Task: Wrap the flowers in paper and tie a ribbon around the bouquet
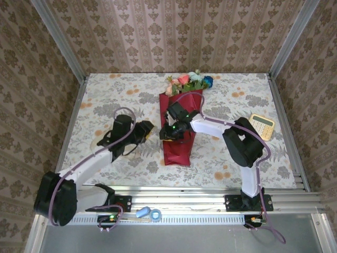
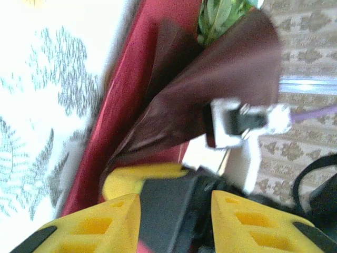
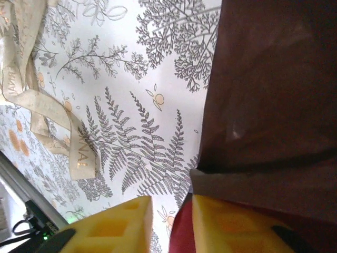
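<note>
The bouquet lies down the middle of the table, a slim cone of crimson paper with the flowers at its far end. Green leaves show inside the paper's wide mouth. My left gripper hovers just left of the cone, open, with the right gripper's dark body and yellow finger in front of it. My right gripper sits at the cone's left edge, open, one finger against a loose dark paper flap. The cream ribbon lies loose on the cloth to the left.
A yellow calculator rests at the table's right edge. Small blue and white items sit on the front rail between the arm bases. Patterned walls enclose the table on three sides. The printed tablecloth is bare at the far left.
</note>
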### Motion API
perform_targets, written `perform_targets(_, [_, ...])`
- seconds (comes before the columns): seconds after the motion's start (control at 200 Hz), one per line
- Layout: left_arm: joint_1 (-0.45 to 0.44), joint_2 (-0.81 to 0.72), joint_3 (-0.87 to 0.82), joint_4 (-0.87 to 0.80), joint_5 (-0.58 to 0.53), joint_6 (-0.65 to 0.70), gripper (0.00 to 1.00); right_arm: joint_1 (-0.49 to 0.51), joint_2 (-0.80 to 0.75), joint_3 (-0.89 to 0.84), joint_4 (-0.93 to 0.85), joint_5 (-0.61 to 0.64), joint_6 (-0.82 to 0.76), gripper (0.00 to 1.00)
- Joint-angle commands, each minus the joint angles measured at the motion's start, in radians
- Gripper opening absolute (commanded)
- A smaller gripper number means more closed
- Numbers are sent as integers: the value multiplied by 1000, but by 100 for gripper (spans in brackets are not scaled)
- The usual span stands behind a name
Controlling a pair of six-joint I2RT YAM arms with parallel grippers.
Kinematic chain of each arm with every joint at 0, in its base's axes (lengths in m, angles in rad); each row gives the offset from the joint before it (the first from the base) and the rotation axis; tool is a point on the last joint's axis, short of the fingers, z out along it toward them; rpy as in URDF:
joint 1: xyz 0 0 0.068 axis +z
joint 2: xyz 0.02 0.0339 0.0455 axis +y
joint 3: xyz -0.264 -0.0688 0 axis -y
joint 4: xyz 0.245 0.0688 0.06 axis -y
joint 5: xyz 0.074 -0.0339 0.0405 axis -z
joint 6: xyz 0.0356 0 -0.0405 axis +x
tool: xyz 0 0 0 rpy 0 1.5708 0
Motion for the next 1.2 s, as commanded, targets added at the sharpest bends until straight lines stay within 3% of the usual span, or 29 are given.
perform_targets(0.0, [61, 130, 116, -131, 132, 125, 43, 4, 44, -15, 63, -85, 16, 35])
perform_targets(0.17, [68, 336, 292, -151, 226, 211, 49, 1, 40, -66, 153, -126, 44, 45])
perform_targets(0.34, [60, 464, 458, -283, 205, 342, 53, 2, 27, -107, 226, -182, 48, 49])
perform_targets(0.53, [61, 568, 573, -302, 226, 376, 57, 8, -13, -169, 299, -174, 12, 60])
perform_targets(0.9, [56, 756, 782, -388, 261, 507, 63, 8, -10, -188, 303, -148, -13, 60])
perform_targets(1.2, [45, 800, 841, -340, 247, 522, 83, 8, -6, -195, 284, -141, -29, 60])
